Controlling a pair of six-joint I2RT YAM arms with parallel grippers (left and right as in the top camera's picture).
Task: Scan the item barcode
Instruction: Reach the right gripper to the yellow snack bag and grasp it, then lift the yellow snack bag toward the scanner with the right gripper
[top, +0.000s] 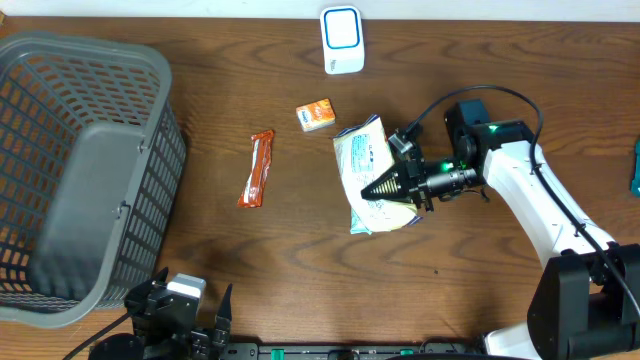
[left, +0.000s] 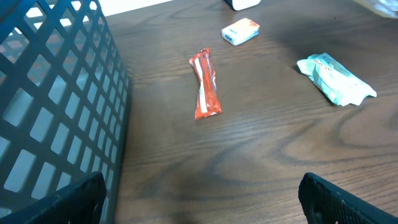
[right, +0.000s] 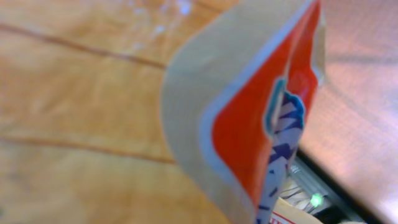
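Right gripper (top: 388, 186) is sitting pinched closed on the pale blue and white soft plastic pack (top: 362, 155), coming at it from the right, white arm trailing off toward the lower right corner. Pack is hanging in the air mid-table above the dark wooden table (top: 300, 260), tilted and crumpling a bit at its lower end. It's clearing the wood.

Right wrist view is showing only a blurred close-up: cream-edged wrapper with an orange panel filling the frame. Own fingers aren't making out there.

Left gripper (top: 190, 302) is hanging at the near table edge, jaws spread wide, holding nothing. Its dark fingers (left: 348, 202) are framing bare wood in the left wrist view.

White box-shaped device with a blue-ringed face (top: 342, 40) is standing at the far edge, well apart from the pack. Small orange and white carton (top: 315, 115) is lying just up-left of the pack, not touching. Red-orange wrapped bar (top: 258, 170) is lying further left, between the pack and the grey plastic lattice basket (top: 170, 130), which is taking up the left side.
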